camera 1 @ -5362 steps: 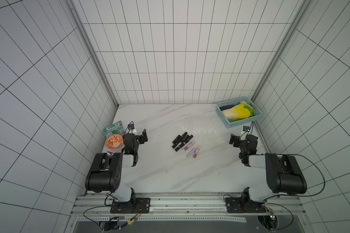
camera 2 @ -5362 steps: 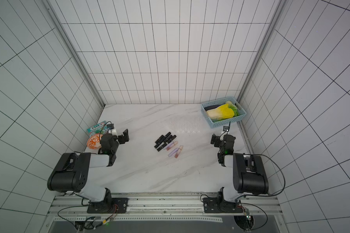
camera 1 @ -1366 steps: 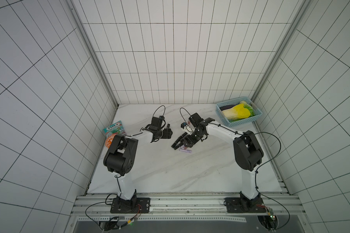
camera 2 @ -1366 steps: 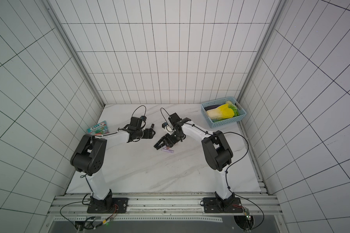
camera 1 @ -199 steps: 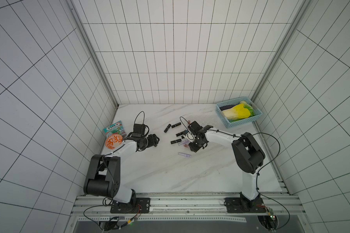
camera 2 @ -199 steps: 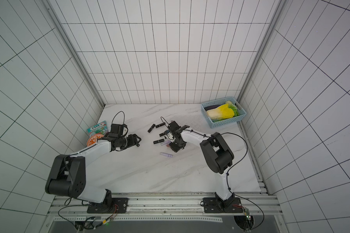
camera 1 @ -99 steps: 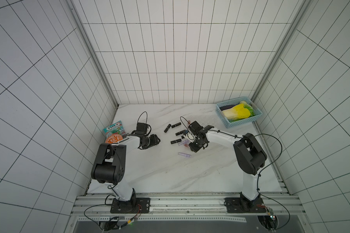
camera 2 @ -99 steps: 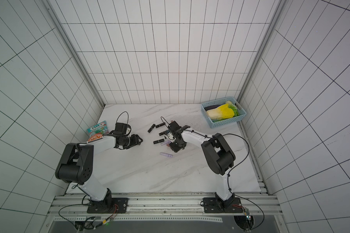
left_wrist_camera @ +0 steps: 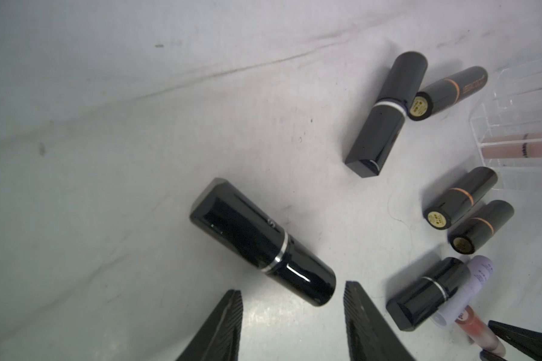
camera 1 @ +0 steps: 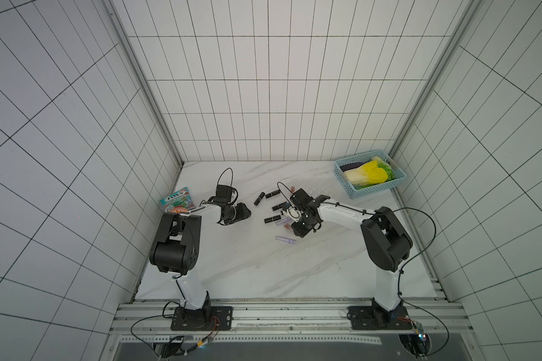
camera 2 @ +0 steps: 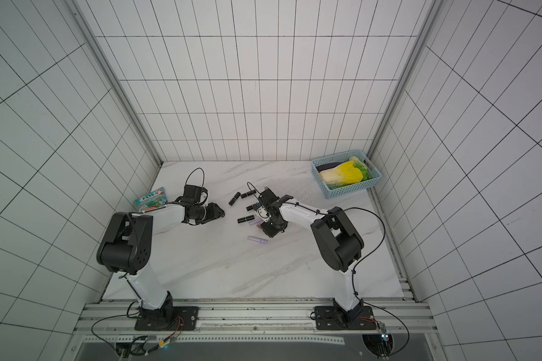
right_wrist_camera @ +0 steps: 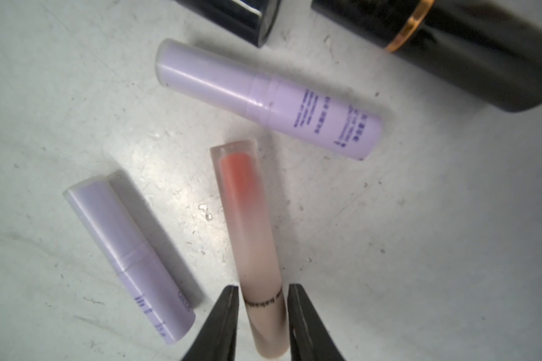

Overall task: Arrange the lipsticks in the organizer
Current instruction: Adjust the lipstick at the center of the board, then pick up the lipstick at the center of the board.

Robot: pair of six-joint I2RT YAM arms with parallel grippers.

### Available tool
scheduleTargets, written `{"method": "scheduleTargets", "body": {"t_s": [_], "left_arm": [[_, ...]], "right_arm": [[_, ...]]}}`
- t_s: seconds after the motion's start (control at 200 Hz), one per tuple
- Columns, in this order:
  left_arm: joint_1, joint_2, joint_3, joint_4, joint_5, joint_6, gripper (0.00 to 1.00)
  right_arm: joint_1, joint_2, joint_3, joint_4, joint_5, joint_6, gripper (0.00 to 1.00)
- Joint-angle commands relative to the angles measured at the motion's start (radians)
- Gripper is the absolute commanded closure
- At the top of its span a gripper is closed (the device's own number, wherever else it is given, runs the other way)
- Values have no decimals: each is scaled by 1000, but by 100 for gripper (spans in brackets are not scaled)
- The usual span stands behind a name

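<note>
1. Far wall (camera 1: 269, 93): white rectangular tiles in a regular grid with dark grout lines, seen in both top views.
2. Left wall (camera 1: 60, 156) and right wall (camera 1: 488, 156): the same white tiling, closing the cell on both sides from near to far.
3. Corner posts (camera 1: 144, 84): pale metal profiles where each side wall meets the far wall.
4. Tabletop (camera 1: 263, 268): white marble-patterned surface with faint grey veins. The wrist views show small scuffs and dark specks on it.
5. Rail (camera 1: 294, 315): aluminium extrusion running left to right along the near edge.
6. Dark panel (camera 1: 263, 350): nearer than the rail.
7. Light: even and diffuse, with soft shadows and a dull sheen on the tabletop.
</note>
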Motion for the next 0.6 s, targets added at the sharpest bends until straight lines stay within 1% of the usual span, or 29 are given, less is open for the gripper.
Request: {"method": "scheduleTargets", "body": {"t_s": [0.0,0.065,0.135,0.231,0.321,0.421,0.596], "left_arm": [[0,29,10,-26,-20,16,40],[-3,3,12,-24,-22,15,36],[-6,-53,1,-7,-25,8,36],[-4,-134,-2,11,-60,-4,35],[-1,-176,16,16,-74,-12,34],[-6,-210,9,32,-52,-28,34],[-23,-290,-90,112,-10,-54,34]], "right_arm": [[7,-8,-17,-23,-6,12,69],[8,-5,-15,-26,-6,12,69],[8,-2,-15,-27,-8,11,71],[8,2,-12,-28,-12,11,73],[8,6,-9,-31,-12,8,77],[9,2,-12,-34,-14,9,81],[8,-16,-15,-40,-13,18,86]]}}
